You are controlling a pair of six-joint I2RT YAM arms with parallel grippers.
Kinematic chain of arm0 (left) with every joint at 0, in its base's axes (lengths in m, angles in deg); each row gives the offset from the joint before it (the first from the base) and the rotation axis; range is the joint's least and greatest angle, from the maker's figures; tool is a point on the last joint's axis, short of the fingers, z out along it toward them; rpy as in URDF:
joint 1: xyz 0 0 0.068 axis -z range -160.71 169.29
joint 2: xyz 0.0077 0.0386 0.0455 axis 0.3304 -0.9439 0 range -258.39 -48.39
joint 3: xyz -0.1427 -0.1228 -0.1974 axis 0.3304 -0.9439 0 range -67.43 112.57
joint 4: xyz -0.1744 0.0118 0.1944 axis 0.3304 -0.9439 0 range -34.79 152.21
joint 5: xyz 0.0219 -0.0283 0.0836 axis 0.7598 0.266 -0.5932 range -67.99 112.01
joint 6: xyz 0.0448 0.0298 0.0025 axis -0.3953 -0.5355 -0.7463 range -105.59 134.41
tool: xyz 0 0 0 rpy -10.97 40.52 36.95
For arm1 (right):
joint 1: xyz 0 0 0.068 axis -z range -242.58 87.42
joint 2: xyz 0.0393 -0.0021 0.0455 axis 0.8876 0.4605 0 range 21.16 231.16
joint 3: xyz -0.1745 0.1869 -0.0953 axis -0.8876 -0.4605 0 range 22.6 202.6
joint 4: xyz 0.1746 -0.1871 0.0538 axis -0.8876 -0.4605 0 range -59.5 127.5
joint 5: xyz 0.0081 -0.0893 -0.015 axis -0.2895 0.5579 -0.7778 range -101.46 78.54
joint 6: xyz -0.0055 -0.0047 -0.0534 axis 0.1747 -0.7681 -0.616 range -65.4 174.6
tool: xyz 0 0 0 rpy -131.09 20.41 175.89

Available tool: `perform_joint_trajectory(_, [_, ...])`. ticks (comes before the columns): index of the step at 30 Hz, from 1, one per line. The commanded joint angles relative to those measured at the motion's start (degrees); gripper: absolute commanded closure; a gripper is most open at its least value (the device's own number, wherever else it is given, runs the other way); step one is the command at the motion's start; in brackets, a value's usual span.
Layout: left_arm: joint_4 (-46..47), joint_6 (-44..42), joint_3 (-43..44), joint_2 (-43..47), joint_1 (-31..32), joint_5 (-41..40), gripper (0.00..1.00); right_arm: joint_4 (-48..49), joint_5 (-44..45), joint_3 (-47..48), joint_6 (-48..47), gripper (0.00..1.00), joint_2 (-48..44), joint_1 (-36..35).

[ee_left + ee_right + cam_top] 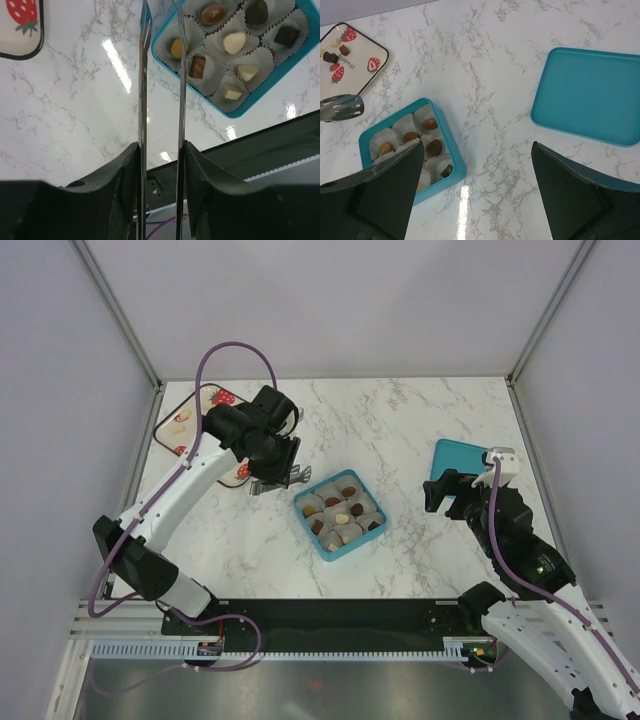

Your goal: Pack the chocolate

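1. The left gripper (161, 155) is clamped on a pair of metal tongs (143, 100), with its fingers pressing the two blades to a narrow gap. The tool is probably used because each piece is far smaller than a gripper.
2. Most of the chocolate (234, 42) sits in paper cups (212, 72) inside the teal box (313, 531) at the middle of the marble table (420, 420). A few pieces lie on the strawberry tray (362, 47) at the far left.
3. The right gripper (476, 147) hangs wide apart and empty near the lid (590, 95), probably staged for closing the box.
4. The tong tips run off the top of the left wrist view, so whether they carry a piece cannot be told.
5. In the right wrist view, a finger hides the nearest cups, so their contents are unclear there.
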Motion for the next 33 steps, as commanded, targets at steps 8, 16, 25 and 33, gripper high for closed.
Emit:
perform_joint_trajectory(8, [6.07,9.20,-0.87,7.60,-5.50,-7.49,0.57,-0.29,-0.61,1.56,0.46,0.03,-0.35,0.01])
perform_joint_trajectory(16, [15.90,15.09,-20.55,16.31,-8.94,-5.74,0.55,-0.20,-2.72,1.47,1.61,0.03,0.00,0.00])
perform_joint_trajectory(25, [21.46,20.01,-35.95,20.26,-8.42,-5.90,0.53,-1.69,-3.16,2.18,2.40,0.04,0.52,0.00])
perform_joint_trajectory(33, [26.37,20.63,-43.08,21.32,-7.71,-2.30,0.45,-2.66,-4.21,2.97,3.37,0.05,2.55,-0.08])
